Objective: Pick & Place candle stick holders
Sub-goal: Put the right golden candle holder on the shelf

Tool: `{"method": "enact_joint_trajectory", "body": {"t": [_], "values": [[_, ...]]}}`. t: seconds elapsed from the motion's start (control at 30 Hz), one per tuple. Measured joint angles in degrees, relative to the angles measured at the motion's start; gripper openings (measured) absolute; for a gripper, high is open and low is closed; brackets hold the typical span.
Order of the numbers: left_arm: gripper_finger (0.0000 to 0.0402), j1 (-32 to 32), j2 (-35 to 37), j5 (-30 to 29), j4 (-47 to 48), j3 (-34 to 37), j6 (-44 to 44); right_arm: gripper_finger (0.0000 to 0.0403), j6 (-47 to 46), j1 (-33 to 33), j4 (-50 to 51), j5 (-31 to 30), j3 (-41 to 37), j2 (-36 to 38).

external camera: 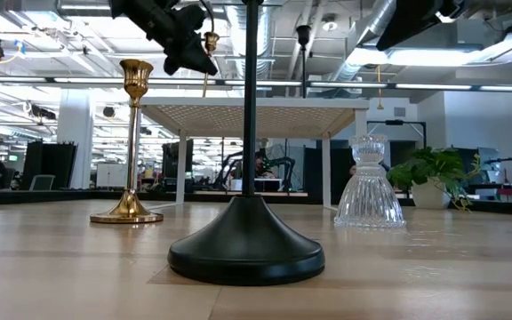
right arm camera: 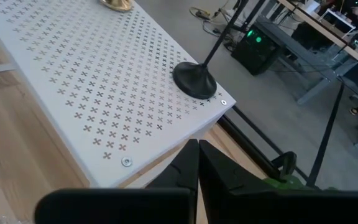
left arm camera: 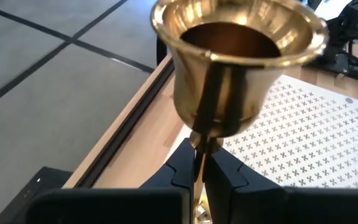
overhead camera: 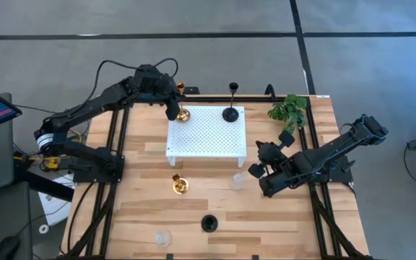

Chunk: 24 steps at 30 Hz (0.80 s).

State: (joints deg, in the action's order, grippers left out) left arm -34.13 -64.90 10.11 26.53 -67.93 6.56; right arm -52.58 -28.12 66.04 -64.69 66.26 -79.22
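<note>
1 left gripper (overhead camera: 173, 108) angled down, clamping gold holder (overhead camera: 183, 114) stem

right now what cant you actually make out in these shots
- Whether the held gold holder has its base down on the white platform: left wrist view, the left tool covers the base.
- Top of the near black holder: low view, stem cut off by the top edge.
- Right tool fingertips: right wrist view shows them together, with nothing visible between them.
- Front clear holder: high view, too faint for detail.
</note>
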Motion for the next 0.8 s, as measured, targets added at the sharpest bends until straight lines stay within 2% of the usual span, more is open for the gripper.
{"method": "enact_joint_trajectory", "body": {"t": [0.2, 0.53, 0.8], "values": [[0.0017, 0.0, 0.0, -0.2, -2.1, 0.8, 0.0, 0.0000, 0.0, 0.0, 0.0, -0.1, 0.0, 0.0], [0.0066, 0.0, -0.2, -0.6, -1.8, 1.1, -0.9, 0.0000, 0.0, 0.1, 0.0, -0.1, 0.0, 0.0], [0.0078, 0.0, 2.0, -1.0, -1.7, 1.1, -1.3, 0.0000, 0.2, 0.1, 0.0, 0.0, 0.0, 0.0]]}}
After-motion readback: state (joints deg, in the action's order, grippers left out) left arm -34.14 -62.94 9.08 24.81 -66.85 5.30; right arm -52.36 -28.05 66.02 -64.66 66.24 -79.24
